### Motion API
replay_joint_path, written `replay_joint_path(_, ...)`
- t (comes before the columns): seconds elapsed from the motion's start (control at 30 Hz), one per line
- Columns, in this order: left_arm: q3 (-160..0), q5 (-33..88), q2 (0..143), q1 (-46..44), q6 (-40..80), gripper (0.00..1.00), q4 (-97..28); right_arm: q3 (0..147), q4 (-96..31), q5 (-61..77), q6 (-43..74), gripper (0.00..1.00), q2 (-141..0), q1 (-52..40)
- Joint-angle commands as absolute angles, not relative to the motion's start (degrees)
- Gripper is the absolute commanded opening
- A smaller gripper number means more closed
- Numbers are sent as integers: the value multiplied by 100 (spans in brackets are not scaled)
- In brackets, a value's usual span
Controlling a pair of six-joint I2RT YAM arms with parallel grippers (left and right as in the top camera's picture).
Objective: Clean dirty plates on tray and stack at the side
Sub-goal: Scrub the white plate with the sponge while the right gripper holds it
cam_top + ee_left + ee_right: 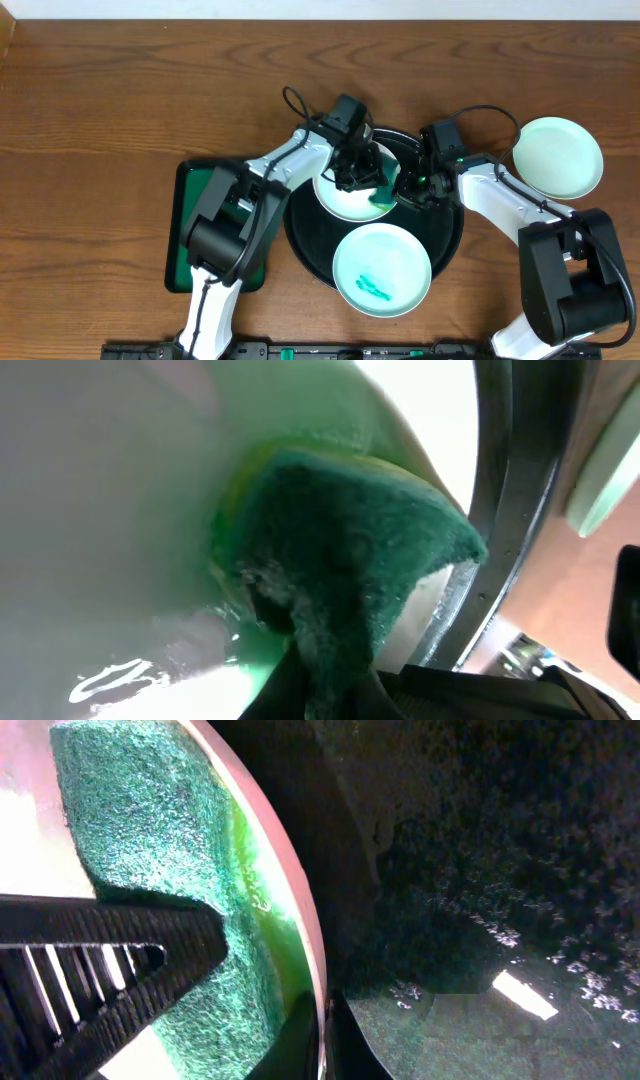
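Now the left gripper [358, 172] clamps the green sponge [381, 196] onto the white plate [338, 200] at the tray's [447, 235] eleven o'clock, and the right gripper [410, 188] seems to pinch that plate's three o'clock rim, so short flat strokes toward centre look best. Tight quarters: the smeared mint plate [381, 268] crowds six o'clock, and both grippers nearly meet over the sponge

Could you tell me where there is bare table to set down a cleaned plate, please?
Bare wooden table lies left of and behind the dark green rectangular tray. The round black tray is crowded: left gripper, right gripper, green sponge, white plate, smeared mint plate.
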State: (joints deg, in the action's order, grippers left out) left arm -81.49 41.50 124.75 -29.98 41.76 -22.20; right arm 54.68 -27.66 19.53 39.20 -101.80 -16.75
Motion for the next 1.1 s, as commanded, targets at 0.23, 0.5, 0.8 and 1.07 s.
replay_joint_path(0.23,-8014,1144,12398,-1940,3236,7,-3138,5413,-2897,1739,3806,1,-10160,-1649)
replay_joint_path(0.5,-8014,-338,11730,-1820,2803,7,-3806,5413,-2895,1695,3806,2,-10160,-1649)
replay_joint_path(0.8,-8012,23,11649,-2010,2467,7,-4943,5413,-2921,1636,3806,2,-10160,-1645)
replay_joint_path(1.07,-8012,1581,11649,-2781,2169,8,-4711,5415,-2936,1638,3804,1,-10160,-1564)
